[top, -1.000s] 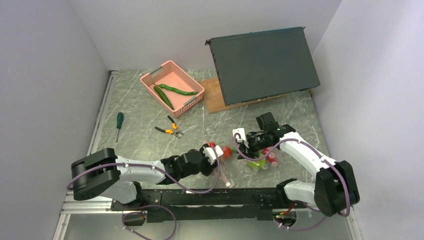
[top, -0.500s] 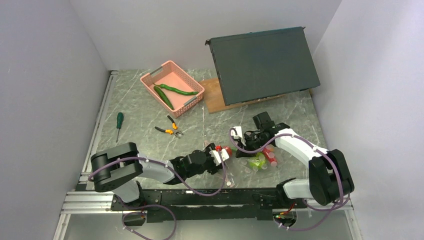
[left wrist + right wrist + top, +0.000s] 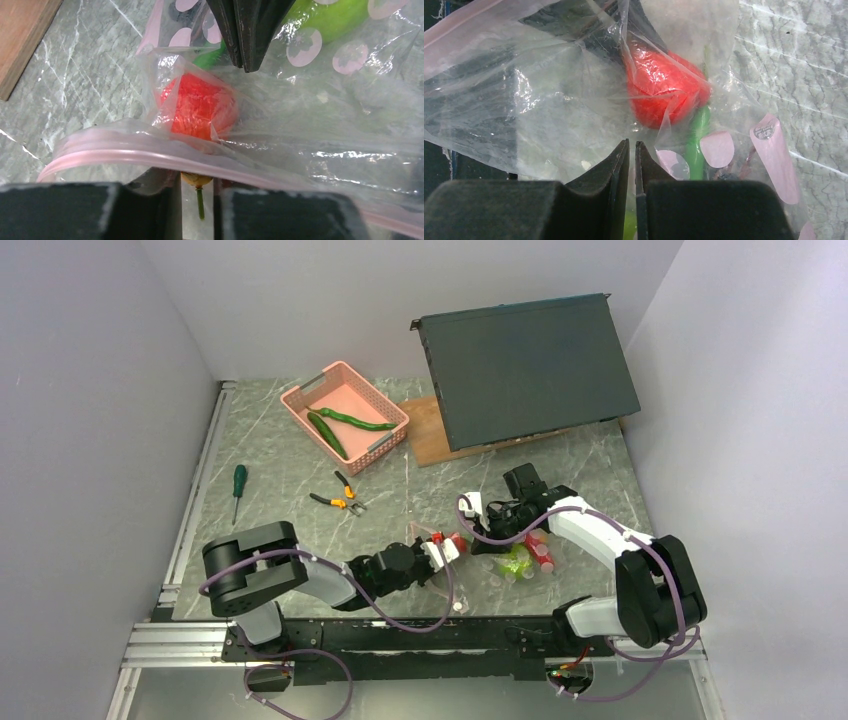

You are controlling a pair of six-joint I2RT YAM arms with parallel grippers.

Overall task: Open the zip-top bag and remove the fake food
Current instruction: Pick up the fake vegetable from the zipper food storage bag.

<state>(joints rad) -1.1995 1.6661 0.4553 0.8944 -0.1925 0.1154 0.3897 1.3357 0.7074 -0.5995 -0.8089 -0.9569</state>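
Closure: right gripper [image 3: 632, 146] now pinches the zip-top bag [image 3: 539, 115] beside the red piece [image 3: 661, 92], left gripper [image 3: 196, 187] narrowing opposite (hold unclear), readying a pull-apart.

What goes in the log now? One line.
right gripper: shut on bag | left gripper: at zip strip, grip unclear | red piece: in bag

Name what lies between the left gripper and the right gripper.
In the left wrist view, a small red piece of fake food, wrapped in the clear zip-top bag, sits between them; the pink zip strip crosses just before the left gripper.
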